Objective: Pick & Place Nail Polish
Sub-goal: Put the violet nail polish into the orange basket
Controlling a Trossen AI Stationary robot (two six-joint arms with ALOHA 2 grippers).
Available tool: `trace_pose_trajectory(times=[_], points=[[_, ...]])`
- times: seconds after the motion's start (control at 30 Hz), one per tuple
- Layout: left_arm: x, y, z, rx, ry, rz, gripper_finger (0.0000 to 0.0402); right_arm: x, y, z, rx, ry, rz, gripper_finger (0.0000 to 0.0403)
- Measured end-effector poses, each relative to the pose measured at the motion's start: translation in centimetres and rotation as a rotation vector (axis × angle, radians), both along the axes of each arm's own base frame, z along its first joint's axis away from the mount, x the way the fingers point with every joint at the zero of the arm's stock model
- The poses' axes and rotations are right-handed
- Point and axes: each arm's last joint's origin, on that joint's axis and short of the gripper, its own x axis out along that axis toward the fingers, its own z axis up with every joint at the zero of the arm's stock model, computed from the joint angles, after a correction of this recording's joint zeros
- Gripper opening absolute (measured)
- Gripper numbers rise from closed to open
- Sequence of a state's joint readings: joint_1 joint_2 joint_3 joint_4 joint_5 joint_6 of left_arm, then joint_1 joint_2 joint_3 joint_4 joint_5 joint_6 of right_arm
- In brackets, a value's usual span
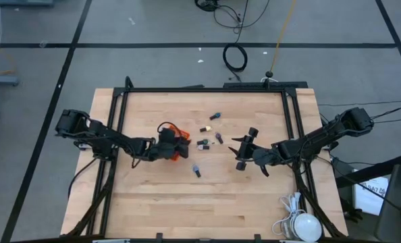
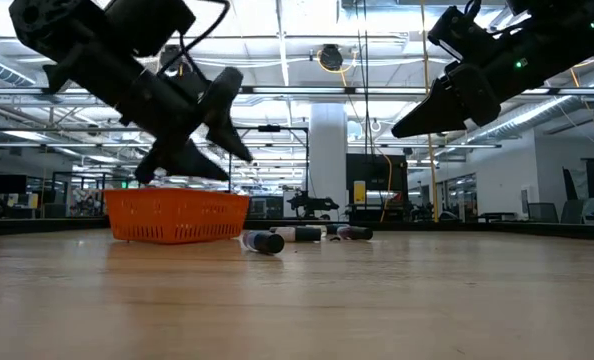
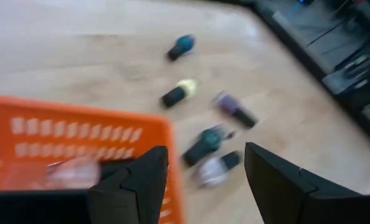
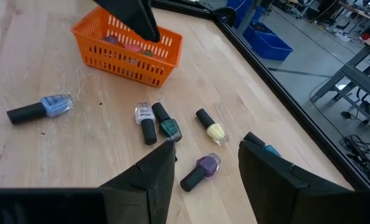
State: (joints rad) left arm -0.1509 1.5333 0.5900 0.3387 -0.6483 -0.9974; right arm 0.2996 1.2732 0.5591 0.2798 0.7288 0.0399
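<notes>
Wooden table point(image 1: 187, 202), orange mesh basket point(image 1: 178, 135) on it, six nail polish bottles point(image 1: 203, 144) lying loose beside

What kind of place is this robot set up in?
Probably a large open lab or workshop: a wooden table on a bare floor with cables, and rows of ceiling lights over distant workstations.

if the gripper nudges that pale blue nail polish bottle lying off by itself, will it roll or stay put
The pale blue bottle lies on its side on the bare table, so it would probably roll. It looks small, likely light, and its glossy body may slip.
</notes>
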Motion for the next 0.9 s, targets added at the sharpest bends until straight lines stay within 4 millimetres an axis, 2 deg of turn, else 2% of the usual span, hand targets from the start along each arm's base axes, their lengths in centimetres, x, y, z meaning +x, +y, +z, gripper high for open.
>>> trace_pose_trajectory(times=[0.23,0.43,0.77,0.9], points=[[0.8,-0.1,1.4,-0.028,-0.178,0.0,0.0209,0.0,0.0,0.0,0.001,-0.001,0.0,0.0164],[1.1,-0.2,2.2,-0.041,-0.264,0.001,0.0209,0.0,0.0,0.0,0.001,-0.001,0.0,0.0164],[1.1,-0.2,2.2,-0.042,-0.269,0.001,0.0209,0.0,0.1,0.0,0.014,-0.007,-0.002,0.0164],[1.1,-0.2,2.2,-0.042,-0.268,0.001,0.0209,0.1,0.4,0.1,0.085,-0.032,0.052,0.0164]])
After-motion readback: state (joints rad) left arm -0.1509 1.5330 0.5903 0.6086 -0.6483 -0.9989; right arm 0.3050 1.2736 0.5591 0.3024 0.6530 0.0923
